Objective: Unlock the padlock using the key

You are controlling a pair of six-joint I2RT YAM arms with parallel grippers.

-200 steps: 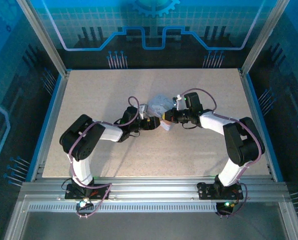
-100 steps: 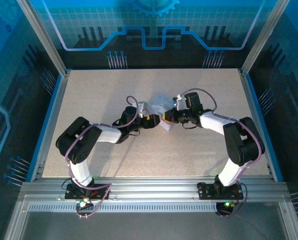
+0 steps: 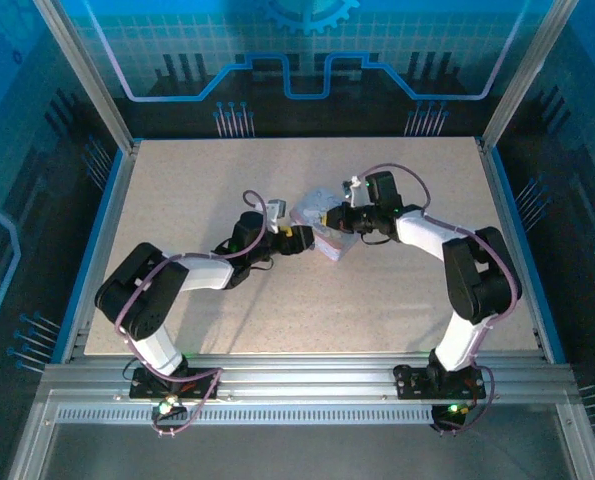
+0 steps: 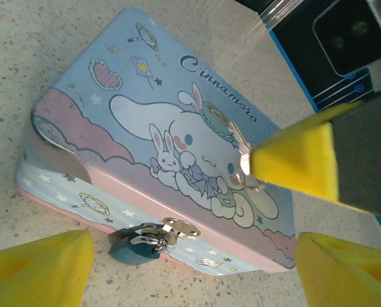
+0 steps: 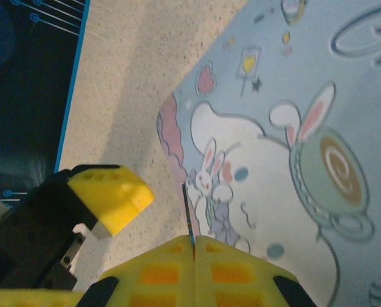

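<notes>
Moved since the earlier frame: both wrists sit higher in the top view. The left gripper [image 4: 190, 267] has slid up and left with its elbow drawn back toward the lower left, and the right gripper [image 5: 193, 245] has lifted from the box's near corner onto its upper part.

Left gripper: jaws spread wide, nothing held. In the left wrist view its yellow pads [image 4: 40, 268] occupy the lower left and lower right corners, clear of the box.

Right gripper: pads pressed together, pinching the key [image 5: 188, 211]. It is a thin dark sliver standing out of the seam between the pads and pointing up the frame. Its tip lies at the lid's edge beside the small printed rabbit.

Padlock [image 4: 136, 246]: bluish-grey body, lower middle of the left wrist view. It hangs from a silver hasp [image 4: 177, 227] on the box's front wall, between the two left pads and slightly above them, touching neither.

Box [image 4: 145, 96]: pale blue, pink band, white cartoon figure on the lid, lying askew. One right pad hovers over the lid at centre right of the left wrist view.

Table [image 4: 24, 64]: speckled beige, bearing the box.
</notes>
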